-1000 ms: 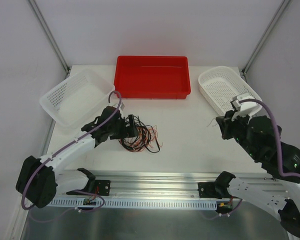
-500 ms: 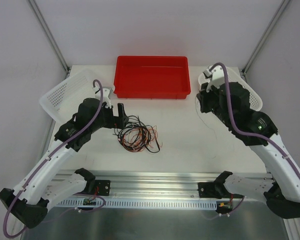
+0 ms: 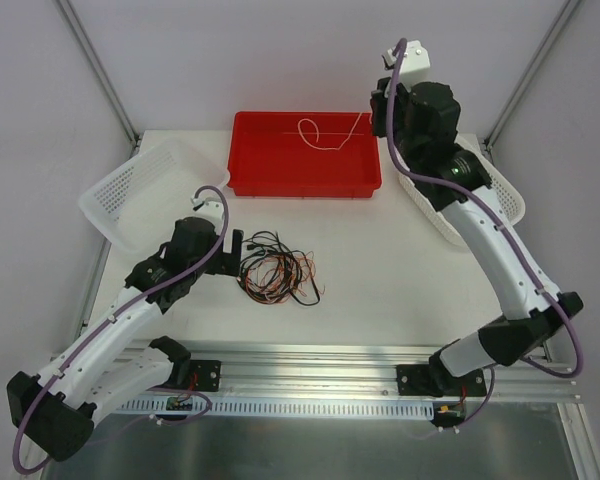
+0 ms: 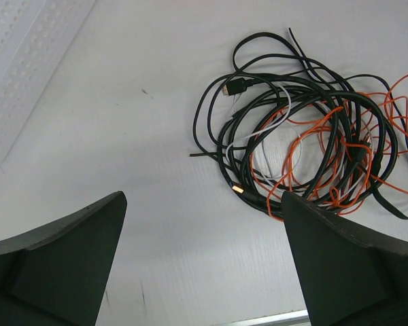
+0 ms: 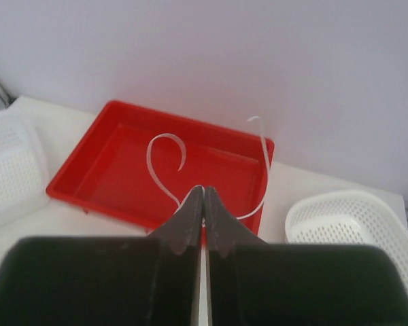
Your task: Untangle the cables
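Note:
The cables [image 3: 278, 275] lie in a tangled heap of black, orange and white wires on the table, shown close in the left wrist view as cables [image 4: 306, 136]. My left gripper [image 3: 242, 243] hovers just left of the heap, open and empty; its fingers [image 4: 68, 258] frame bare table. My right gripper [image 3: 373, 118] is raised high over the red tray [image 3: 250, 180], shut on one white cable [image 3: 315, 135] that dangles in curls above the tray. From the right wrist, the white cable [image 5: 156, 156] runs out both sides of the shut right gripper [image 5: 203, 193].
A red tray [image 5: 81, 193] sits at the back centre. One white mesh basket [image 3: 130, 195] stands at the back left, another white basket [image 3: 500, 195] at the back right under the right arm. A metal rail [image 3: 310, 360] runs along the near edge.
My right arm has swung up and back from the right side to above the red tray, carrying the white cable. My left arm shifted slightly back from the heap, jaws staying fully open.

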Controlling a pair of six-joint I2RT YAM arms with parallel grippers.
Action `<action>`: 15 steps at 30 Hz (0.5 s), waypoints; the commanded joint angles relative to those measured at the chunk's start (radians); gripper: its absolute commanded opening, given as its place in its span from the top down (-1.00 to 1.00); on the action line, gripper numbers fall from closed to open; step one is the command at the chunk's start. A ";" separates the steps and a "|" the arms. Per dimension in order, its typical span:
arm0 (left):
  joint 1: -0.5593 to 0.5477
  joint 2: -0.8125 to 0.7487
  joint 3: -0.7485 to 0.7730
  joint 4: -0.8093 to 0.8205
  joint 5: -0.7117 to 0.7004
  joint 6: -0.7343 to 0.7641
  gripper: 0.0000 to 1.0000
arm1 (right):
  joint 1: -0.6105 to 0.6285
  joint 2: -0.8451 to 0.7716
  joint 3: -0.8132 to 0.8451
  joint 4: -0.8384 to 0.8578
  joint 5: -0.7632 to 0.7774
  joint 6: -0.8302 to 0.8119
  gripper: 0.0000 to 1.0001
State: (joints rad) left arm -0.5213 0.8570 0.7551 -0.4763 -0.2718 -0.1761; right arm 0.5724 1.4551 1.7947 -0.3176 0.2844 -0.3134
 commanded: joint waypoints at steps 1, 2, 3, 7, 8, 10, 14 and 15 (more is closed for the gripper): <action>0.017 -0.010 -0.002 0.042 -0.031 0.027 -0.98 | -0.034 0.094 0.055 0.222 -0.060 -0.029 0.99; 0.015 -0.010 -0.003 0.042 -0.021 0.027 -0.98 | -0.035 0.129 0.058 0.286 -0.065 -0.026 0.99; 0.015 -0.010 -0.005 0.041 -0.008 0.024 -0.98 | -0.040 0.192 0.066 0.313 -0.068 -0.026 0.99; 0.015 -0.003 -0.005 0.044 0.003 0.021 -0.98 | -0.063 0.405 0.167 0.379 -0.071 -0.003 0.99; 0.017 0.002 -0.005 0.042 0.005 0.021 -0.98 | -0.068 0.447 0.198 0.377 -0.076 0.005 0.99; 0.017 0.016 -0.008 0.041 0.009 0.024 -0.98 | -0.074 0.578 0.259 0.362 -0.085 0.023 0.99; 0.017 0.030 -0.008 0.038 -0.001 0.029 -0.98 | -0.086 0.735 0.377 0.287 -0.108 0.059 0.85; 0.017 0.033 -0.007 0.036 -0.001 0.030 -0.98 | -0.089 0.748 0.371 0.284 -0.113 0.071 0.93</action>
State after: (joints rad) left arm -0.5148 0.8837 0.7544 -0.4534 -0.2707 -0.1661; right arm 0.4950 2.1765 2.1056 -0.0265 0.2047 -0.2905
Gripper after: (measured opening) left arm 0.992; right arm 0.057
